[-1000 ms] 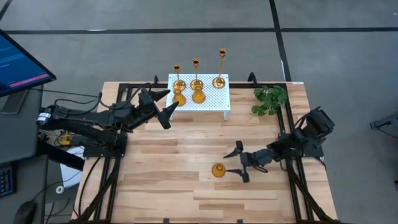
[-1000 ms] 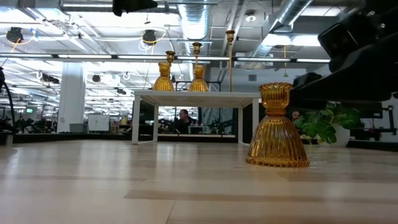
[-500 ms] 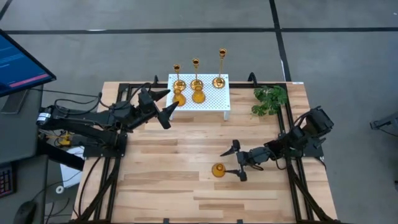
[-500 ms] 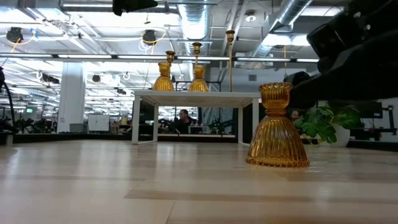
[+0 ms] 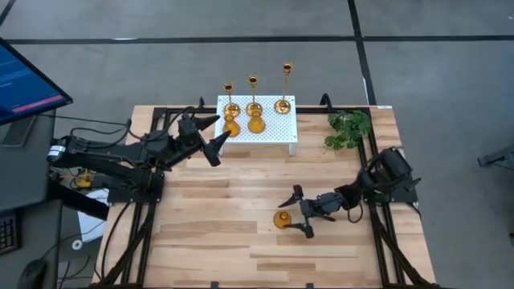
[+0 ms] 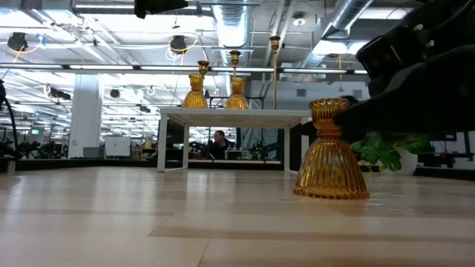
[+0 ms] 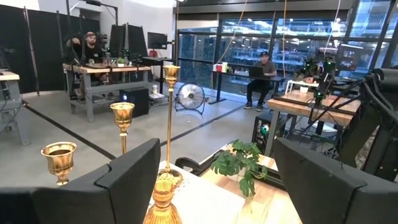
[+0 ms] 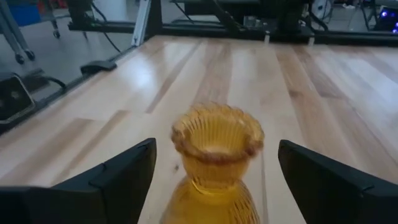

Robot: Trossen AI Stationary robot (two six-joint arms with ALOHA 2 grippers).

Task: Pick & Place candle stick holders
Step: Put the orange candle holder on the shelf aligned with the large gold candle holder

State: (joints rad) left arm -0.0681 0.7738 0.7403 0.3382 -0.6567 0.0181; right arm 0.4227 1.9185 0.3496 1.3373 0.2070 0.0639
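Observation:
A short bulbous amber candle holder (image 5: 281,218) stands upright on its wide base on the wooden table; it also shows in the low view (image 6: 330,152) and the right wrist view (image 8: 216,163). My right gripper (image 5: 300,213) is open, with one finger on either side of the holder's neck and not touching it. Three slim gold sticks (image 5: 254,96) and two bulbous holders (image 5: 232,126) stand on the white perforated stand (image 5: 277,135). My left gripper (image 5: 218,138) is open and empty, level with the stand's left end.
A green plant (image 5: 348,128) stands at the table's far right corner. The white stand sits at the far edge, in the middle. A monitor (image 5: 24,80) stands beyond the table's left edge. Bare wood lies to the left of and nearer than the lone holder.
My right gripper has moved toward the table's left edge, up to the lone amber holder, and its open fingers now stand on either side of it. The holder has stayed in place.

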